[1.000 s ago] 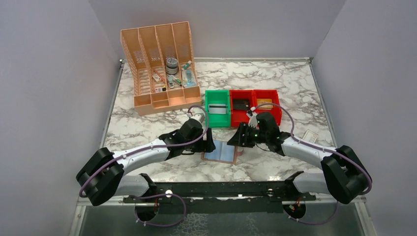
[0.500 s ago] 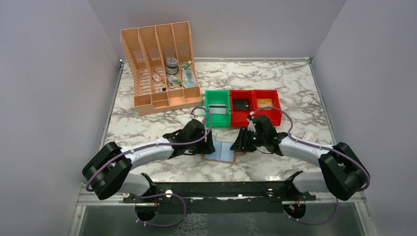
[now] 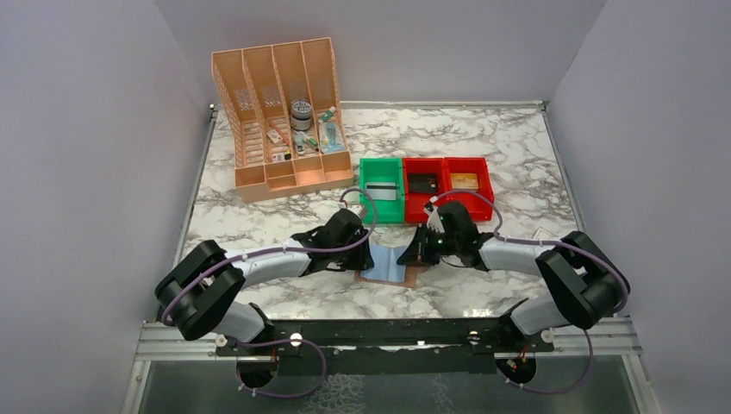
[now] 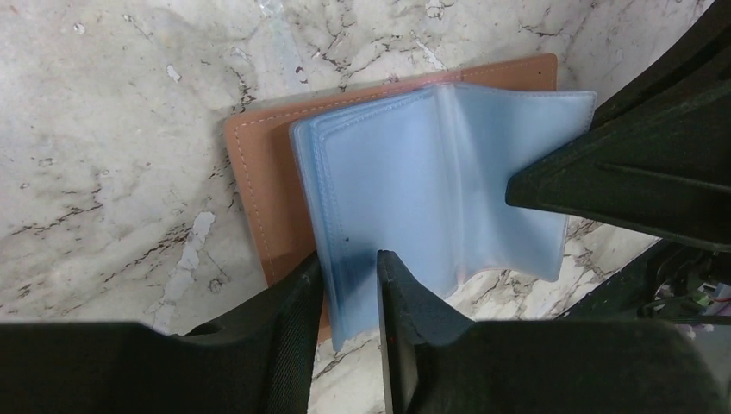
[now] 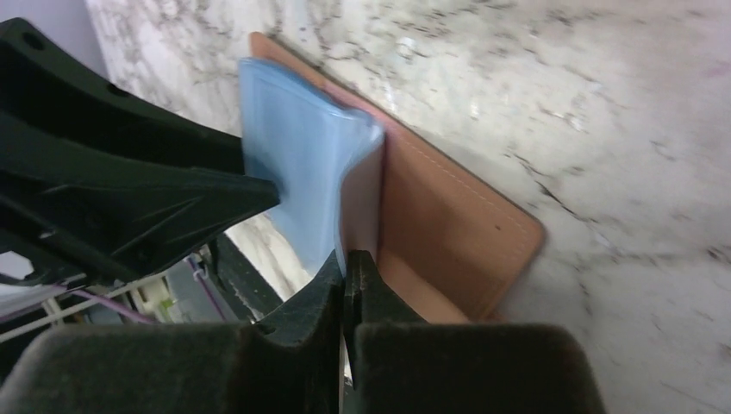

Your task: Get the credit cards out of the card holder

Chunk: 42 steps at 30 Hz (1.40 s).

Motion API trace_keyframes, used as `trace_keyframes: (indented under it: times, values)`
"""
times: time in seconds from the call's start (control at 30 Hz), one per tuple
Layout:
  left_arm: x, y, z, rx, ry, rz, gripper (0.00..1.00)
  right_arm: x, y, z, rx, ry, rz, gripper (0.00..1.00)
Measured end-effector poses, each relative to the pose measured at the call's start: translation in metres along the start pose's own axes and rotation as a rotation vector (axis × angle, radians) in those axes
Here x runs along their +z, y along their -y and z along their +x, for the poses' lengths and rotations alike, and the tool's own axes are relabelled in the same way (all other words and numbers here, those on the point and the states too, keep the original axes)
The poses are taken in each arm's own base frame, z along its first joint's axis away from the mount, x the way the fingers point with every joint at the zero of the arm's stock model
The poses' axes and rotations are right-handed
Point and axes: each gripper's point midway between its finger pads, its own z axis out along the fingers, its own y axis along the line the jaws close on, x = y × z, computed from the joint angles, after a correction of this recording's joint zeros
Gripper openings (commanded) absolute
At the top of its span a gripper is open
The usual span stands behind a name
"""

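Note:
The card holder (image 3: 392,266) lies open on the marble, brown cover (image 4: 259,172) down and blue-grey pocket leaves (image 4: 414,190) up. My left gripper (image 3: 371,256) (image 4: 349,276) is at its left side, jaws narrowly apart around the leaves' near corner; whether they pinch it I cannot tell. My right gripper (image 3: 416,251) (image 5: 346,263) is shut on the edge of a blue leaf (image 5: 293,164), which is raised off the cover (image 5: 448,233). No card shows in the leaves. One light credit card (image 3: 382,191) lies in the green bin, a dark one in a red bin.
Green bin (image 3: 365,194) and two red bins (image 3: 448,200) stand just behind the holder. An orange divided rack (image 3: 280,121) with small items is at the back left. A small white box (image 3: 543,235) sits by the right arm. Grey walls close in both sides.
Both grippers moved inward onto the holder and narrowed their jaws. The right one closed on a leaf edge, and the blue leaves now stand raised.

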Motion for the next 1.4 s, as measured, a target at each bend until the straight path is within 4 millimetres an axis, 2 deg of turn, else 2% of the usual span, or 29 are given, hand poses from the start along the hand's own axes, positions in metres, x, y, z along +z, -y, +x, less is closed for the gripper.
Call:
trace_keyframes:
  times: [0.13, 0.47, 0.67, 0.83, 1.0, 1.2, 1.4]
  values:
    - [0.000, 0.003, -0.001, -0.002, 0.000, 0.013, 0.20, 0.004, -0.012, 0.000, 0.001, -0.016, -0.074, 0.01]
    - [0.003, 0.013, 0.001, 0.011, -0.016, 0.049, 0.00, 0.010, -0.018, -0.012, -0.056, -0.040, -0.052, 0.01]
    - [0.012, 0.031, 0.005, 0.054, -0.049, 0.086, 0.00, 0.017, -0.024, -0.003, -0.053, -0.092, -0.133, 0.01]
    - [0.013, 0.036, 0.009, 0.068, -0.061, 0.088, 0.00, 0.021, -0.015, 0.002, -0.028, -0.114, -0.108, 0.01]
    - [0.011, 0.030, 0.006, 0.083, -0.057, 0.036, 0.00, 0.013, -0.009, -0.002, -0.047, -0.079, -0.035, 0.01]
    - [0.003, 0.013, 0.002, 0.112, -0.039, -0.060, 0.00, -0.004, 0.002, -0.014, -0.082, 0.015, 0.091, 0.01]
    - [-0.001, 0.008, 0.000, 0.123, -0.026, -0.087, 0.00, -0.008, 0.022, -0.010, -0.077, 0.019, 0.189, 0.01]
